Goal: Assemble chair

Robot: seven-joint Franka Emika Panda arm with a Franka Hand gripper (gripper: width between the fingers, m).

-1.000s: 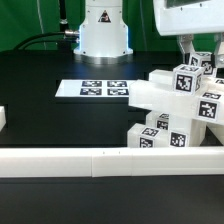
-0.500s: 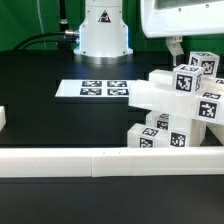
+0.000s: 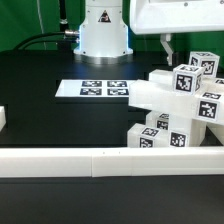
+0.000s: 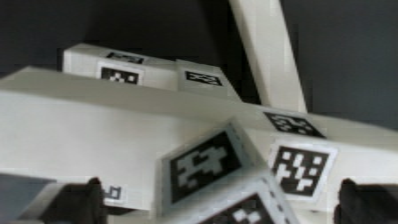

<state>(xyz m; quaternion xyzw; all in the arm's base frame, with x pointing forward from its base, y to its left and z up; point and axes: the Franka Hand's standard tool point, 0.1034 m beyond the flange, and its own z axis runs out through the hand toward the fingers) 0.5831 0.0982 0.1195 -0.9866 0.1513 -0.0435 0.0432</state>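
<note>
The pincer (image 3: 178, 50) hangs with jaws apart, gripping nothing, at 12 o'clock above the glossy white blocky plastic chair (image 3: 180, 112) on the black desk (image 3: 60, 110).

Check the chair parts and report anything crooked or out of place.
The chair at the exterior view's right does not sit square: its flat slab slopes down away from the marker board, and the tagged blocks are tilted at mixed angles. It leans near the long white rail. The open gripper hangs above, holding nothing. No damage shows.
</note>
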